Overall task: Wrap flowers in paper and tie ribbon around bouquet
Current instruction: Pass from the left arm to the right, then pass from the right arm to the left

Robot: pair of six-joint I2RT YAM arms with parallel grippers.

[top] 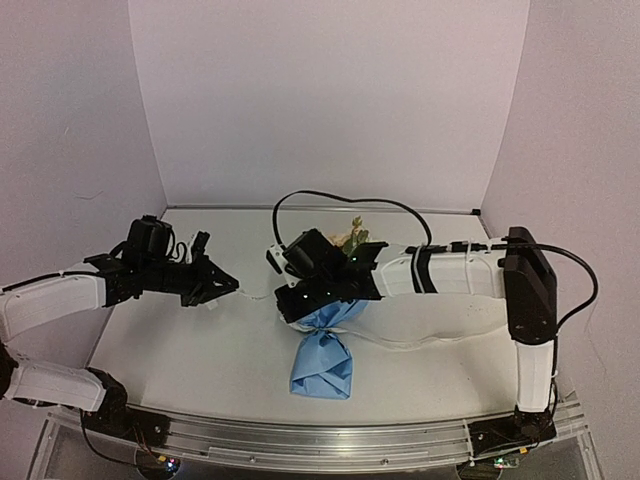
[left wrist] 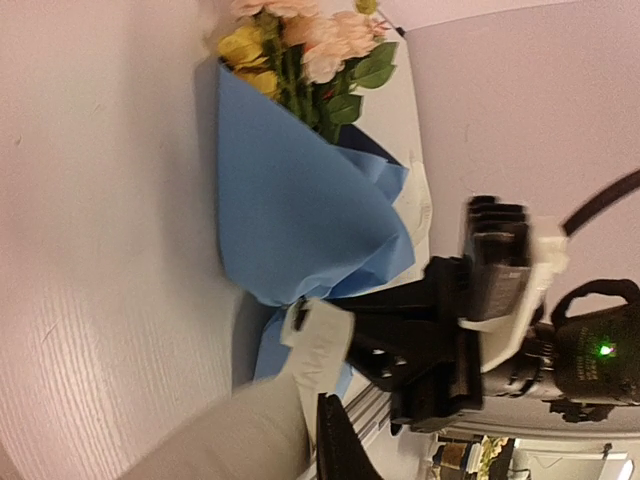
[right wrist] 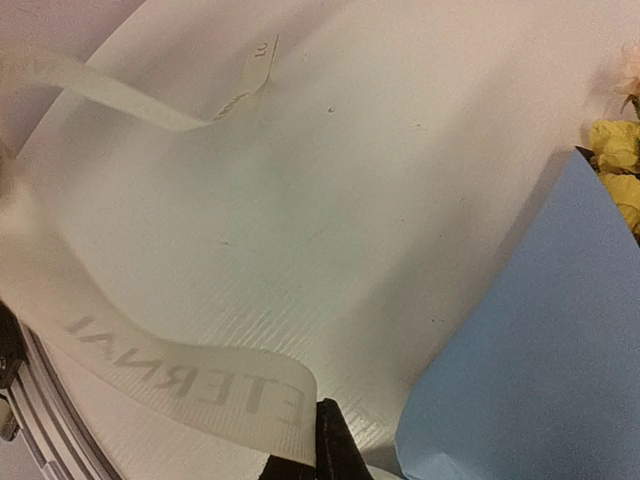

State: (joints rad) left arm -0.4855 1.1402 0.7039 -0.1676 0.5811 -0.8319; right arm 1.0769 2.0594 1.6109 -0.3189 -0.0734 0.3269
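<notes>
The bouquet lies mid-table, a light blue paper (top: 323, 355) cone with its pinched end toward me and yellow and pink flowers (top: 352, 236) at the far end. My right gripper (top: 286, 302) reaches across the cone's neck and is shut on the cream lettered ribbon (right wrist: 190, 385), pinched at its fingertips (right wrist: 322, 445). From there the ribbon (top: 256, 296) runs left to my left gripper (top: 228, 284), which is shut on it. In the left wrist view the ribbon (left wrist: 322, 345) rises from my left gripper (left wrist: 318, 420) to the neck of the paper (left wrist: 300, 210), below the flowers (left wrist: 320, 50).
The white table (top: 190, 350) is walled on three sides. An aluminium rail (top: 330, 435) runs along its near edge. A black cable (top: 330, 197) loops above the right arm. More ribbon (top: 410, 343) trails on the table under the right arm.
</notes>
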